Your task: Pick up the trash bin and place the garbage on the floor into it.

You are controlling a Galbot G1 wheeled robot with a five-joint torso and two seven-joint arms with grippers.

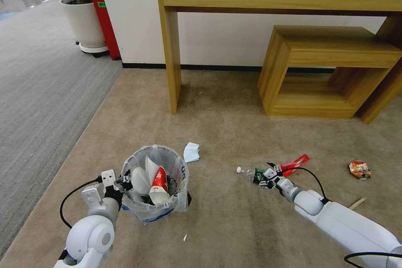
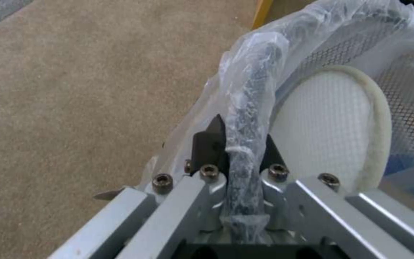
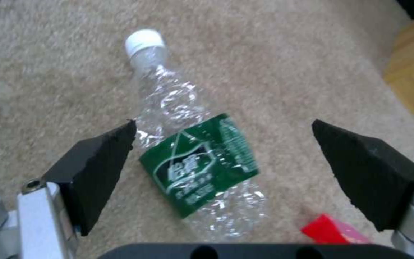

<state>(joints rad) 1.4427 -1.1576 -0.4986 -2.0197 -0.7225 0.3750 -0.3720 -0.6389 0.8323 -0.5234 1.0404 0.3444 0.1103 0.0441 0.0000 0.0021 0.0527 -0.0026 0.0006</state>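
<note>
Left pincer (image 2: 238,151) clamped on trash bin (image 1: 155,184) rim, right pincer (image 3: 224,144) spread wide over bottle (image 3: 195,144); crinkly plastic could squirt out sideways.

The bag-lined trash bin (image 1: 155,184) stands upright on the beige floor (image 1: 234,125), holding white slippers (image 1: 140,180) and a red wrapper; a clear bottle (image 3: 192,151) (green label) lies nearby.

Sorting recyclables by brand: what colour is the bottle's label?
Green with white lettering, on the clear crumpled bottle; clearest in the right wrist view.
</note>
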